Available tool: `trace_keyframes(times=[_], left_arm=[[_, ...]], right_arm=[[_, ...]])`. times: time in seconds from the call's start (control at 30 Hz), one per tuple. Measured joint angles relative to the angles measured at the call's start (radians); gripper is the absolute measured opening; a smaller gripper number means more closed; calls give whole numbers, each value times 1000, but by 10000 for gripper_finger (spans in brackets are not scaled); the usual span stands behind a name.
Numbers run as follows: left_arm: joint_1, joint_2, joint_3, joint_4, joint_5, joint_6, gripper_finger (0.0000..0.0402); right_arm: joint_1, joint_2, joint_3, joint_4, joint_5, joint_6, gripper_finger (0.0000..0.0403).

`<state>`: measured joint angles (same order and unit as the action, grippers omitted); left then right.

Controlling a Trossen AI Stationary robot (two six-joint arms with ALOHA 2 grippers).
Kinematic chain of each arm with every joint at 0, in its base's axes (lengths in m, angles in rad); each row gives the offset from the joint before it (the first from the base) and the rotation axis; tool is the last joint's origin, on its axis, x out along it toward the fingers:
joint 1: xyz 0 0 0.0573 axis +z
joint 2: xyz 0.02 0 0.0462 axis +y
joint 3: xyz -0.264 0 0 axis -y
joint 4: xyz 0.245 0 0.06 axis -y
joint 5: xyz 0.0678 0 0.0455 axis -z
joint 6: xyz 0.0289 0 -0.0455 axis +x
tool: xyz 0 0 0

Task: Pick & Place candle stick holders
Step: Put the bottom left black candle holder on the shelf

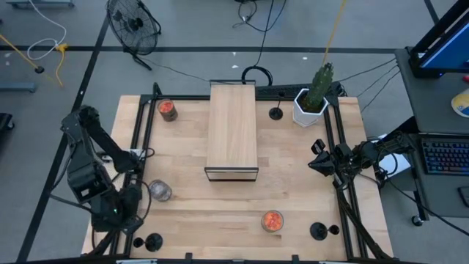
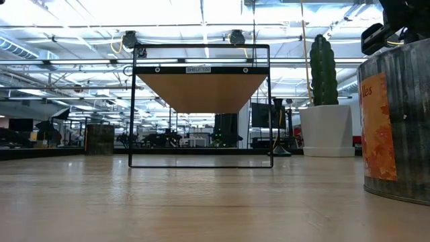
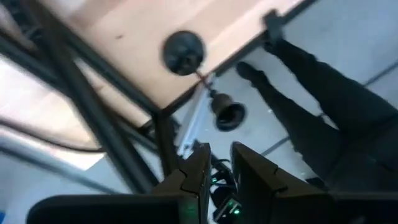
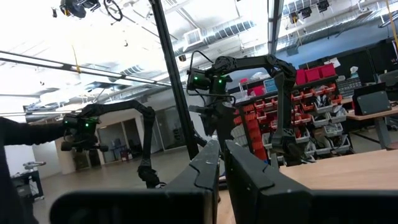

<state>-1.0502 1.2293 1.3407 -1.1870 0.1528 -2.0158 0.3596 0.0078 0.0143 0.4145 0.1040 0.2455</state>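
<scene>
Three black holders stand on their round bases: one by the cactus (image 1: 275, 113), one at the near left corner (image 1: 153, 241), which also shows in the left wrist view (image 3: 182, 51), and one at the near right (image 1: 318, 231). An orange cup (image 1: 168, 110) stands far left, a clear-silvery cup (image 1: 160, 191) at the left, and another orange cup (image 1: 272, 221) near the front, close in the low view (image 2: 393, 128). My left gripper (image 1: 121, 216) (image 3: 221, 165) is part open and empty above the near left corner. My right gripper (image 1: 316, 165) (image 4: 221, 163) is shut and empty at the right edge.
A long pale wooden box (image 1: 231, 128) on a black frame fills the table's middle toward the far edge. A white pot with a green cactus (image 1: 311, 103) stands far right. Black frame rails run along both side edges. Bare wood lies between the box and the near edge.
</scene>
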Motion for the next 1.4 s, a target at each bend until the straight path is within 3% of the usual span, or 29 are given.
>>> trace_keyframes(times=[0.2,0.4,0.73,1.1,1.23,1.4], left_arm=[[-26,41,0,26,-40,47,69],[-32,95,0,25,23,49,69],[-31,166,-1,27,6,81,69],[-32,172,-1,29,3,47,71],[-32,172,-1,37,-18,48,91],[-32,172,-1,37,-24,41,145]], right_arm=[[0,0,0,0,0,0,18],[0,0,0,0,0,0,18],[0,0,0,0,0,0,18],[0,0,1,0,0,0,18],[0,0,1,0,0,0,18],[0,0,1,0,0,0,18]])
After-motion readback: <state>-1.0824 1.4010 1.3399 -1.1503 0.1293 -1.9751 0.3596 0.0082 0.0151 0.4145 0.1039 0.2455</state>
